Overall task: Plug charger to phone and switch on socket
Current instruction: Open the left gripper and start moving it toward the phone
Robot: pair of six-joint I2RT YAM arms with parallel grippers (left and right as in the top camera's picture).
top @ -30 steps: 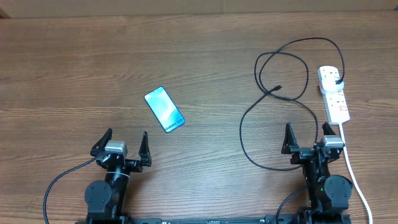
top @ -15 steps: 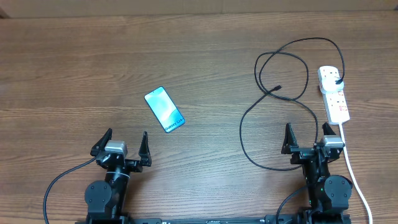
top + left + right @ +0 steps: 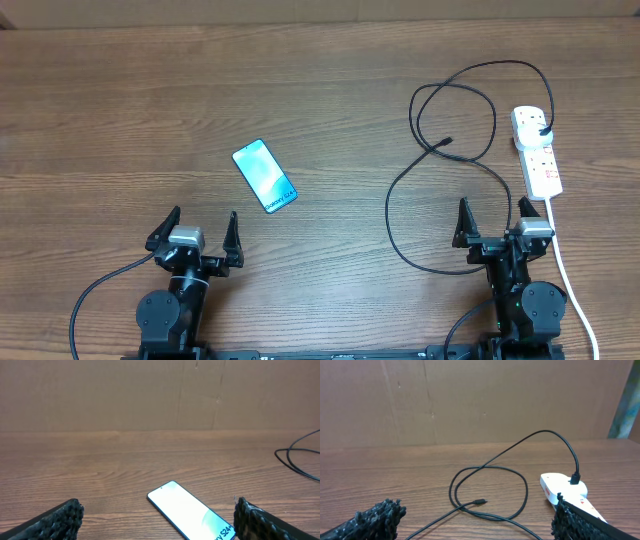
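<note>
The phone [image 3: 265, 176] lies flat, screen up and lit light blue, left of the tabletop's middle and turned at a slant, its lower end pointing to the near right corner; in the left wrist view it [image 3: 192, 512] sits just ahead between the fingers. The charger [image 3: 389, 205] sprawls over the right half of the table [image 3: 120, 100] in loose overlapping loops, well apart from the phone. Its connector tip [image 3: 448, 141] lies free on the wood inside the loops, and its black plug [image 3: 543, 131] sits in the far end of the socket [image 3: 537, 152]. The socket lies along the right edge, with its white cord [image 3: 565, 270] running toward the near right corner. The left gripper [image 3: 202, 222] is near the front edge, just short of the phone, jaws spread wide and holding nothing. The right gripper [image 3: 493, 210] is near the front edge too, beside the socket's near end, also wide open and empty, with part of the cable between its fingers as seen from above.
</note>
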